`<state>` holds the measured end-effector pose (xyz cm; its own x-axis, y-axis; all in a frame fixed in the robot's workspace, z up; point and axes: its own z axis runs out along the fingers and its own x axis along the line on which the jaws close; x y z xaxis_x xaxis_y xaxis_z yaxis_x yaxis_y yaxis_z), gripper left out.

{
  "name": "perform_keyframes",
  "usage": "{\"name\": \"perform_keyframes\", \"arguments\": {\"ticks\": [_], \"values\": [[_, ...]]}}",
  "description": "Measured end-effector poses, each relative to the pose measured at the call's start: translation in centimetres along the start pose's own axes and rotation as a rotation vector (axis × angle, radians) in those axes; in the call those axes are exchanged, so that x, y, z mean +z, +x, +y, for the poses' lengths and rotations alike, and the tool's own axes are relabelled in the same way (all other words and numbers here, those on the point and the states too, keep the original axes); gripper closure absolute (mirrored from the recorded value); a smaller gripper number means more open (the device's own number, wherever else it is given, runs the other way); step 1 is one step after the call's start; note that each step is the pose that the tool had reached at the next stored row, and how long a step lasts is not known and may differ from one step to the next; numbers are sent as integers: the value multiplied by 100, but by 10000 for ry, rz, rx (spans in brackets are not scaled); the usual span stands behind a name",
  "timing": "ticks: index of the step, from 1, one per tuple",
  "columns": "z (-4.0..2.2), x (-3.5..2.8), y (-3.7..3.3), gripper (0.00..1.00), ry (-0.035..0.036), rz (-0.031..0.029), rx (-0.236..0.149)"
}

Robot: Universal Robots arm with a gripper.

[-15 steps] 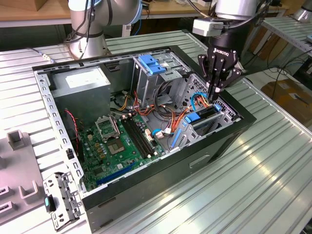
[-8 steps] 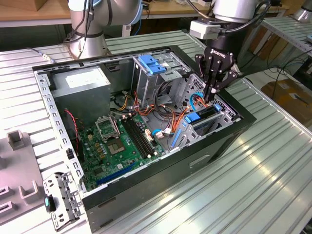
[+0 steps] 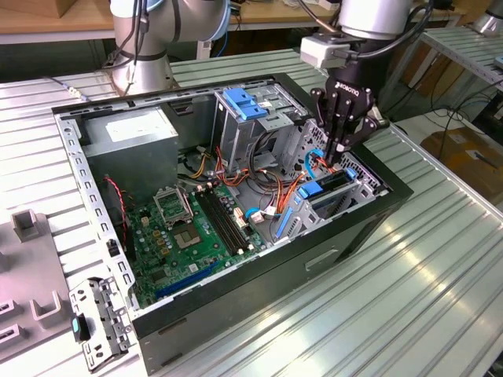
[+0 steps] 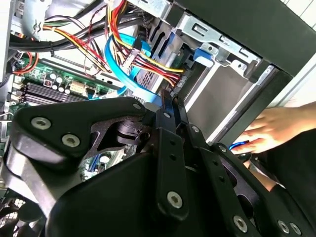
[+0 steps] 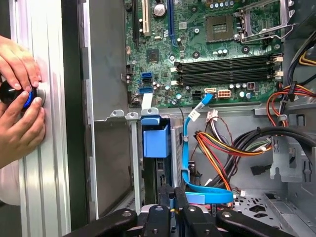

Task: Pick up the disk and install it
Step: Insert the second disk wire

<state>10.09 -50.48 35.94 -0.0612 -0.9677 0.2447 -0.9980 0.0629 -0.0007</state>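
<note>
Disk [image 3: 328,191] is seated upright in the bay [image 3: 346,206] at the front of the open case [image 3: 236,326], the narrowed gripper [image 3: 339,154] fingers closed at the cables beside it; pressing of the cable plug should be kept straight

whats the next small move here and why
Probably ease the cable plug at the fingertips straight toward the disk. The pincer looks shut at the cables beside the disk, the disk already stands in the bay, and the blue cable runs close beside it, so a short straight push seems safest.
</note>
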Motion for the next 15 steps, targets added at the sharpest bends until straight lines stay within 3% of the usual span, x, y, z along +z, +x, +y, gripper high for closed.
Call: {"name": "perform_keyframes", "arguments": {"ticks": [2, 4, 8, 9, 10, 12, 15], "values": [[27, 7, 6, 84, 94, -77, 16], [71, 17, 16, 84, 245, -194, 46], [93, 34, 45, 84, 414, -348, 53], [98, 44, 62, 84, 494, -430, 35], [107, 52, 76, 84, 524, -496, 11], [159, 70, 106, 84, 542, -520, -61], [174, 95, 158, 84, 583, -529, -131]]}}
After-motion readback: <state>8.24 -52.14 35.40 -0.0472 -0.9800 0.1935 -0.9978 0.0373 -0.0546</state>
